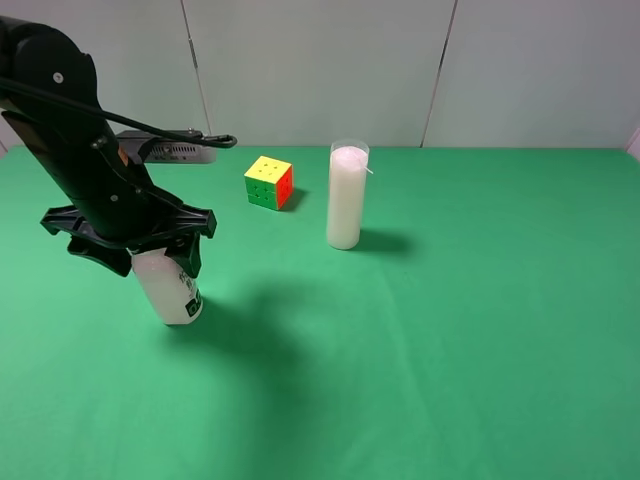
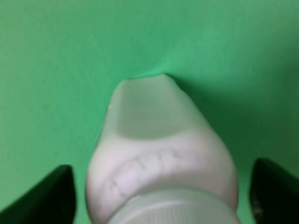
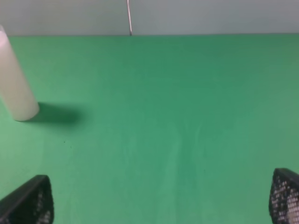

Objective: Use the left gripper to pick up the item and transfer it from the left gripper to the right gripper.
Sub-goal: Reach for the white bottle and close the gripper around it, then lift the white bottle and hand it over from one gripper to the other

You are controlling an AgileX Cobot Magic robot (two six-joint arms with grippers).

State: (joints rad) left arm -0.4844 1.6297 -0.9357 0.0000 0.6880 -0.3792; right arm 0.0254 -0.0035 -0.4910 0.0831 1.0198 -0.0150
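— Green cloth covers the whole bench [image 1: 480, 380], the biggest thing before us. What follows?
— Our left arm [image 1: 80, 150], reaching down at the near left. Then the candle [image 1: 347, 198], upright towards the back and well apart from our work.
— And the bottle [image 1: 168, 288]?
— Near the left side, under the left claw [image 1: 150, 258]. It stands upright, base seemingly on the cloth, cap end up between the jaws. The puzzle cube [image 1: 269, 182] sits further back, beside nothing we need.
— Do we hold it?
— Not that we can see. From the left wrist, the fingers [image 2: 46, 196] stand either side of the bottle's shoulder with green showing in both gaps. So the jaws are apart, astride it, gripping nothing.
— How do we close well, then?
— We'd judge: squeeze evenly at the shoulder just below the cap, so it cannot swivel, and lift only once both pads bear on it.
— And the right claw [image 3: 159, 200]?
— Wide and empty over bare cloth. We should leave the lower body free, since that is what it will need to take.
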